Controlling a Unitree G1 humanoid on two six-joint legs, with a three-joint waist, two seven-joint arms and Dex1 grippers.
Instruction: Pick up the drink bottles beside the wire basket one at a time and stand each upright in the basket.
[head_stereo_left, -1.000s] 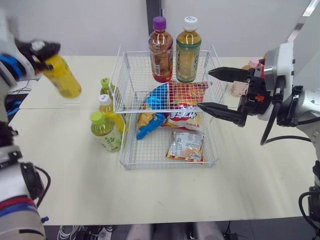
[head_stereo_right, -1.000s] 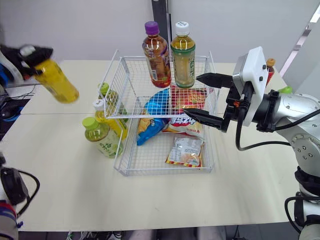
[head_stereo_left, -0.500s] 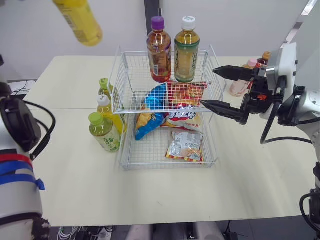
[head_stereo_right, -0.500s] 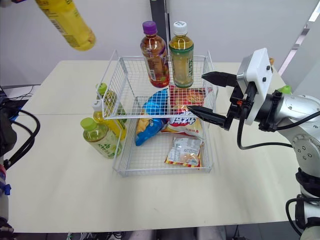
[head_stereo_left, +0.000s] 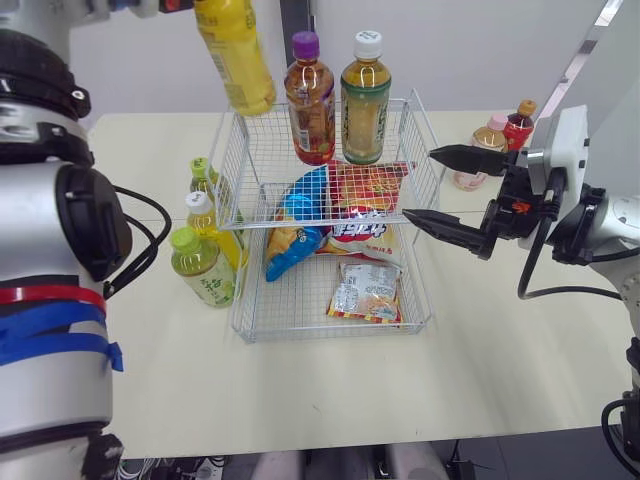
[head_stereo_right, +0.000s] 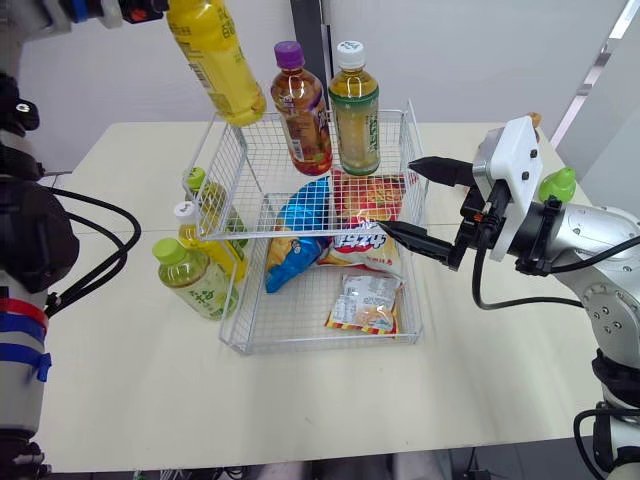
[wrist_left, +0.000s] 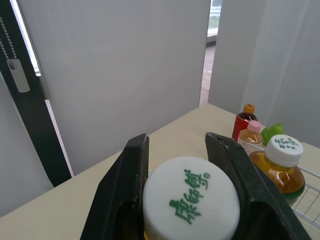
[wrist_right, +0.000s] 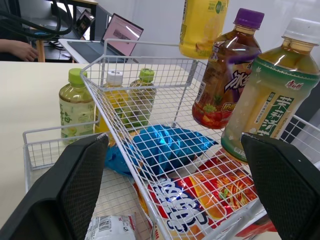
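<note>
My left gripper is shut on the white cap of a yellow drink bottle. The bottle hangs tilted high above the back left corner of the wire basket. On the basket's upper tier stand two upright bottles, one purple-capped and one white-capped with a green label. Three more bottles stand on the table against the basket's left side: a green-capped one, a white-capped one and another green-capped one. My right gripper is open at the basket's right side, holding nothing.
Snack bags lie in the basket: a blue one, a red one and a small packet. Small bottles stand at the table's back right. A laptop and a person's hand are beyond the table's left edge.
My left arm has lifted the yellow bottle from the far left, up and then rightward, to above the basket's back left corner. The right gripper has stayed open beside the basket.
</note>
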